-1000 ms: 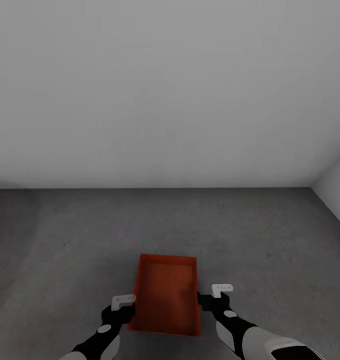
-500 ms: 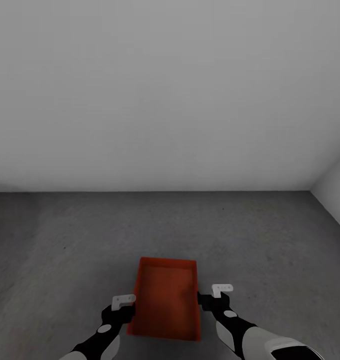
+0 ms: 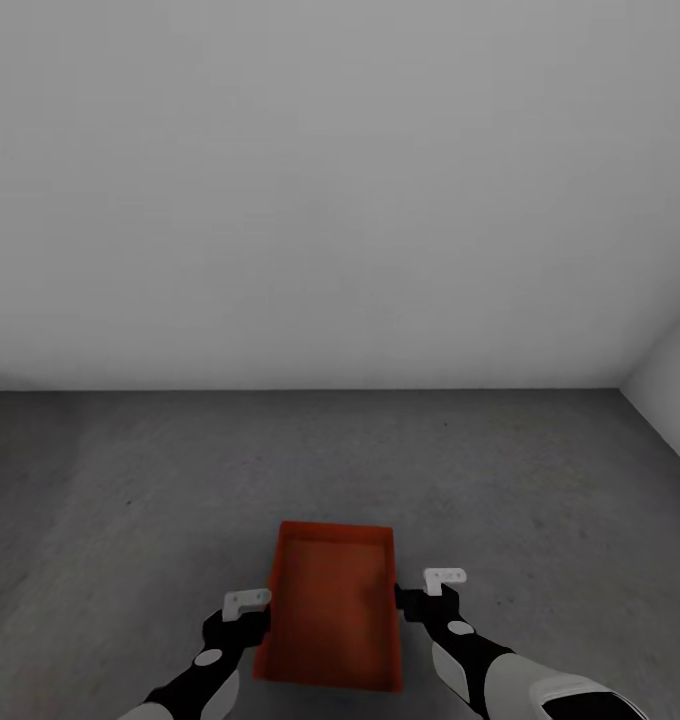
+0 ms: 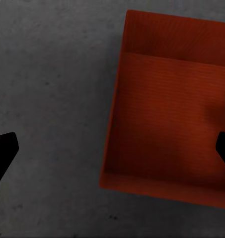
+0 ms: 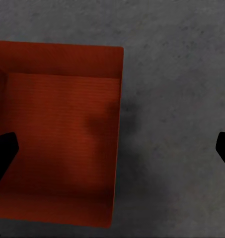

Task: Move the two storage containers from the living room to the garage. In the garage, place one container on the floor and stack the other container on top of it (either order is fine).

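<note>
Red-orange, open-topped, 1 container (image 3: 332, 608) lies on the dark grey concrete floor (image 3: 130, 500) of the garage, straight ahead of the robot and between its 2 arms. Its long axis runs away from the robot toward the white wall (image 3: 340, 200). The left pincer (image 3: 248, 612) hangs above the box's left long wall and the right pincer (image 3: 425, 592) above its right long wall, each about equally near. In both wrist views the fingers stand wide apart with 1 side wall lying between them, and no finger touches the box, so both pincers are spread wide and hold nothing. The box looks still to be gripped; I judge the next step is to close the pincers on its side walls. Open floor surrounds it on every side, with the wall well apart ahead and a corner off to the right.
</note>
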Robot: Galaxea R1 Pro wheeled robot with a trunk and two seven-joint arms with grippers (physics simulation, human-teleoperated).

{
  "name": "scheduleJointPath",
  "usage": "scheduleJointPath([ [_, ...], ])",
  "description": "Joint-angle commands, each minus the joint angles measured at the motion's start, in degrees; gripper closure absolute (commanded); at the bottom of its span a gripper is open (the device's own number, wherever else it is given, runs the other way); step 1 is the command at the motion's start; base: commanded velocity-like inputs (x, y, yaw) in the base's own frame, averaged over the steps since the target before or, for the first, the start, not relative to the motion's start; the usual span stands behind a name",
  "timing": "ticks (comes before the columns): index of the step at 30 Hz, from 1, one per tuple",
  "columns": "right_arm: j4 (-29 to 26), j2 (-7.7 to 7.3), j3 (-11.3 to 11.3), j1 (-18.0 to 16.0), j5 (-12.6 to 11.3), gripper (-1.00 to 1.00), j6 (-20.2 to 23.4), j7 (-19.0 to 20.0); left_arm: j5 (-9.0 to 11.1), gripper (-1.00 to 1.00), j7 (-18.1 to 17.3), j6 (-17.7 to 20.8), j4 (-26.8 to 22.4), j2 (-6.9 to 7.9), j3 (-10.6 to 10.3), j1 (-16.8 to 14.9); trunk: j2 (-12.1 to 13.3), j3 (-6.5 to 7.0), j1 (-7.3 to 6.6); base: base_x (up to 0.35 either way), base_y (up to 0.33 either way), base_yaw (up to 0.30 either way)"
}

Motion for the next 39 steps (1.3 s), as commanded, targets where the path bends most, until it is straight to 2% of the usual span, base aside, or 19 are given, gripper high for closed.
scheduleJointPath([
  [1, 0.07, 0.02, 0.5, -0.04, -0.44, -1.0, -0.2, -0.19, 0.53, -1.0, 0.28, -0.22, 0.05, 0.01, -0.49, -0.06, -0.03, 0.05, 0.0, 0.0, 0.0, 0.0],
  [39, 0.07, 0.02, 0.51, -0.04, -0.44, -1.0, -0.21, -0.19, 0.47, -1.0, 0.28, -0.22, 0.05, 0.0, -0.52, -0.05, -0.03, 3.54, 0.0, 0.0, 0.0, 0.0],
])
